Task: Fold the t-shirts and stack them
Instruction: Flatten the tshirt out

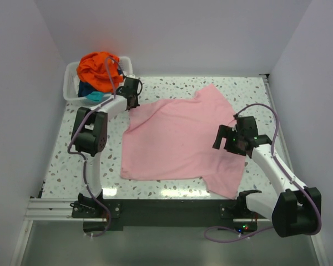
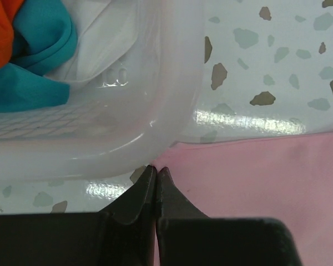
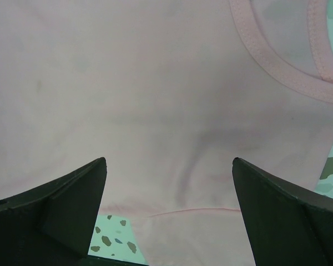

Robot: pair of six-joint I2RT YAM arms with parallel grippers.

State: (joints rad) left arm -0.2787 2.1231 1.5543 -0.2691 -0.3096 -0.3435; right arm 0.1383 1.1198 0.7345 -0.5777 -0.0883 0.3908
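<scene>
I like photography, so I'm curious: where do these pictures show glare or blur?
Top view: soft, even light, two glare streaks on the table near its front edge. Left wrist view: bright reflections on the table beside the bin, and the left fingers look soft. Right wrist view: no glare; the right fingers are blurred, the collar seam of the pink shirt sharper.
</scene>
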